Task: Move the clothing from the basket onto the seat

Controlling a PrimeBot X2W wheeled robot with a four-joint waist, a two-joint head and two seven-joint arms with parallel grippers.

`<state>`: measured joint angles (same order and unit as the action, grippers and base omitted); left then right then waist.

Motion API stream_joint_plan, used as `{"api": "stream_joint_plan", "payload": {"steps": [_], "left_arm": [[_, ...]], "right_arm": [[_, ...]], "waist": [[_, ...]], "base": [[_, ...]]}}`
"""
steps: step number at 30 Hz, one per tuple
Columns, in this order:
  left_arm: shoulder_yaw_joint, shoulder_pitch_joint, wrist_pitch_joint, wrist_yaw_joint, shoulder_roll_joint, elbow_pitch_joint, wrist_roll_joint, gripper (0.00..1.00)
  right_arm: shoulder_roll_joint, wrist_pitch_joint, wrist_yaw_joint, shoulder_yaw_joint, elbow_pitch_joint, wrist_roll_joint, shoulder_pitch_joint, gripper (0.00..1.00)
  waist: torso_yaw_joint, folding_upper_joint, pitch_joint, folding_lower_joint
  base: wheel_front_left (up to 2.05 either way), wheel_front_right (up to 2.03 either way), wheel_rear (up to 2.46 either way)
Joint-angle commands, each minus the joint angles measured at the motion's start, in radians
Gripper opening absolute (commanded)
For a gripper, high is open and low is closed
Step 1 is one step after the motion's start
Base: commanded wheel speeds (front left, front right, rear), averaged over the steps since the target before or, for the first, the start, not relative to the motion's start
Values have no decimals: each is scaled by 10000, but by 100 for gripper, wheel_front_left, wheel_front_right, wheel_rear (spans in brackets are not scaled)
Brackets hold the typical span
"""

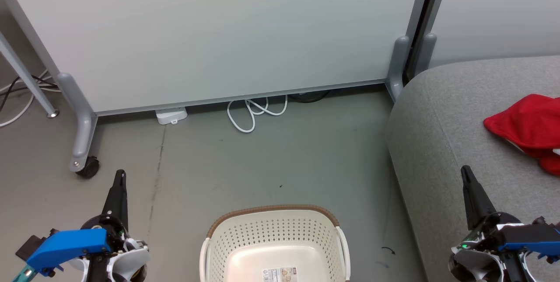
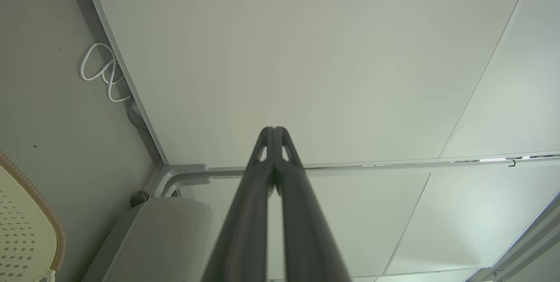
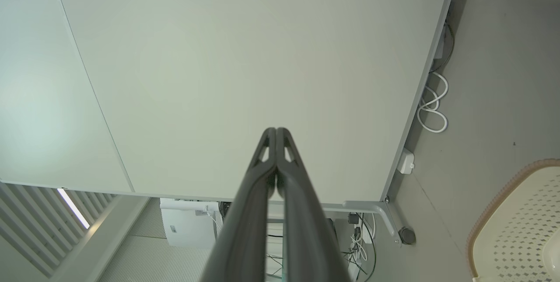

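Lying crumpled: bright red clothing (image 1: 527, 127) on seat (image 1: 446, 142)

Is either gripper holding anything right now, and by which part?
Nothing is held. The left gripper and the right gripper are both shut empty. The red clothing lies loose on the seat.

No readable text

A small printed sticker (image 1: 282, 273) sits on the inside bottom of the basket (image 1: 245, 238), at the head view's bottom centre; its print is too small to read.
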<state>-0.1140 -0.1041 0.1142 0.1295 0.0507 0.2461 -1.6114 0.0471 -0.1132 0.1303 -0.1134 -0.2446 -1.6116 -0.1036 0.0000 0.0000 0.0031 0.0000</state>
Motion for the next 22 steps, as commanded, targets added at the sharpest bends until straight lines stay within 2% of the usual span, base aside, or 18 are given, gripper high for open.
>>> {"api": "stream_joint_plan", "payload": {"steps": [1,22], "left_arm": [[-28,-95,36,21,-13,-38,-26,0],[-26,-95,34,21,-11,-38,-27,0]], "right_arm": [[58,-23,7,-17,-11,-26,-101,0],[58,-22,7,-16,-11,-27,-101,0]], "waist": [[0,0,0,0],[0,0,0,0]], "base": [[0,0,0],[0,0,0]]}}
